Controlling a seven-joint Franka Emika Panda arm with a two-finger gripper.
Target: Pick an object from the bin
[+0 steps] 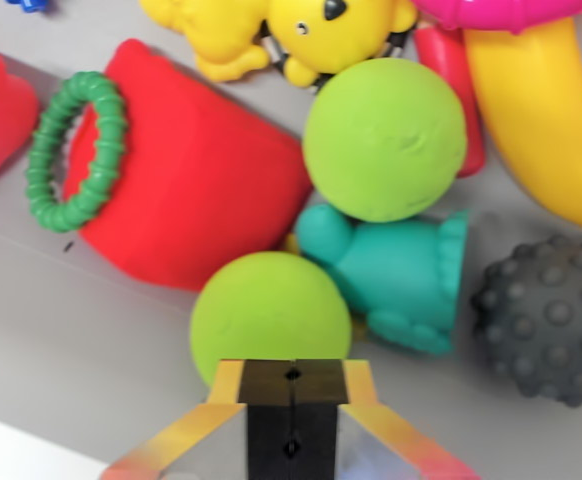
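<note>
Toys fill the grey bin (pixel 91 350), and none is picked up yet. The hand (pixel 292 400) sits at the bottom of the view with its two fingers pressed together, holding nothing. Just above it lies a green ball (pixel 269 315), the closest toy. I think the hand must open and go down before it can grab. A second green ball (pixel 384 138), a teal toy (pixel 401 270), a red block (pixel 196 180), a green ring (pixel 76 150) and a bumpy grey ball (pixel 549 320) lie near. The yellow banana (pixel 541 110) is cut off by the edge.
</note>
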